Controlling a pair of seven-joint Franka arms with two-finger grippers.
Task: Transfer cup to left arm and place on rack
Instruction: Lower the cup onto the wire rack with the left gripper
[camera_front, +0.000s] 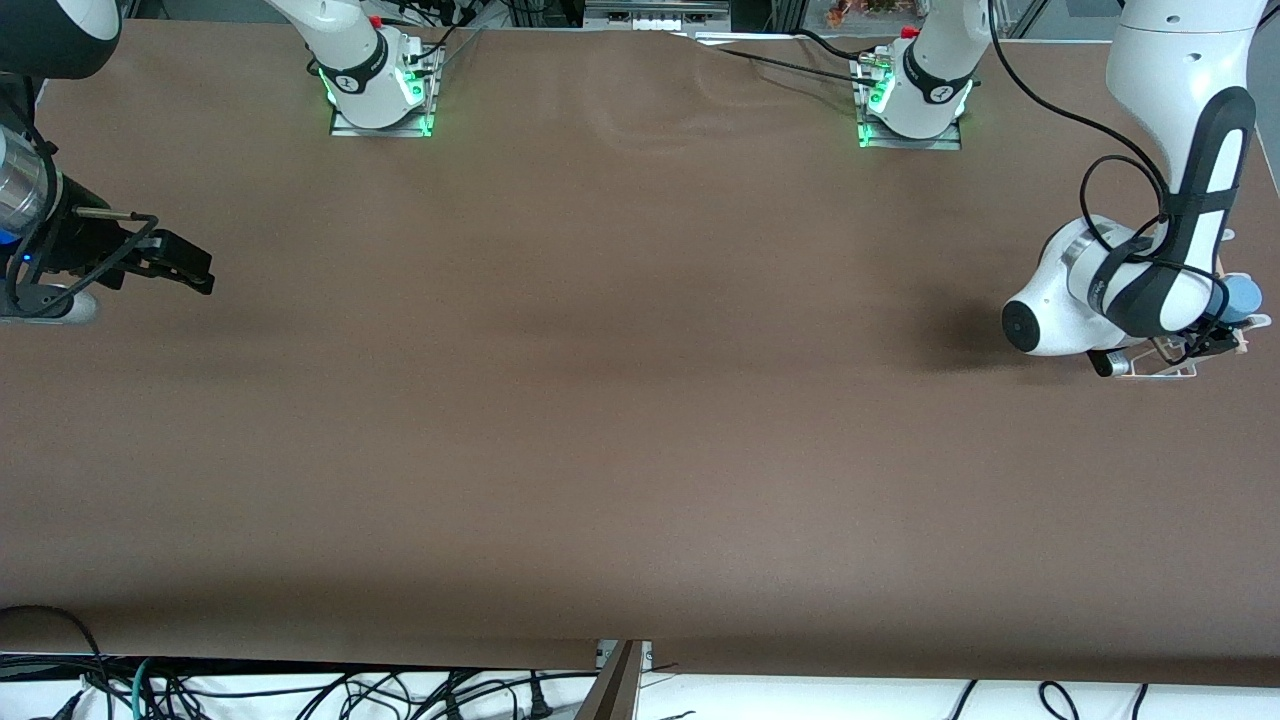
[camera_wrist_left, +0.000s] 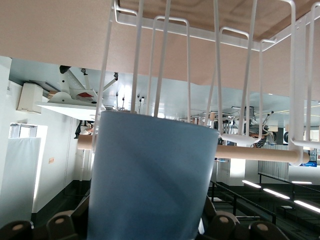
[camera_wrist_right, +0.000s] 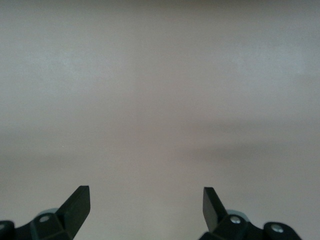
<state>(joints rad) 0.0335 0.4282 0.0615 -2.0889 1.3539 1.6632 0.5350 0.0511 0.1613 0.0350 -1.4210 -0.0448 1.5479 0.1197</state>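
The light-blue cup (camera_wrist_left: 150, 175) fills the left wrist view, held between the black fingers (camera_wrist_left: 61, 223) of my left gripper (camera_wrist_left: 150, 227), which is shut on it. The rack's white wire pegs (camera_wrist_left: 172, 60) and its wooden dowel (camera_wrist_left: 255, 152) stand close against the cup. In the front view the cup (camera_front: 1243, 296) shows at the rack (camera_front: 1165, 368) at the left arm's end of the table, with my left gripper (camera_front: 1220, 338) beside the rack. I cannot tell whether the cup rests on the rack. My right gripper (camera_front: 195, 270) is open and empty (camera_wrist_right: 146, 197), waiting over the right arm's end of the table.
The brown table (camera_front: 620, 400) is bare between the two arms. The arm bases (camera_front: 380, 90) stand along the table's back edge. The rack sits close to the table's edge at the left arm's end.
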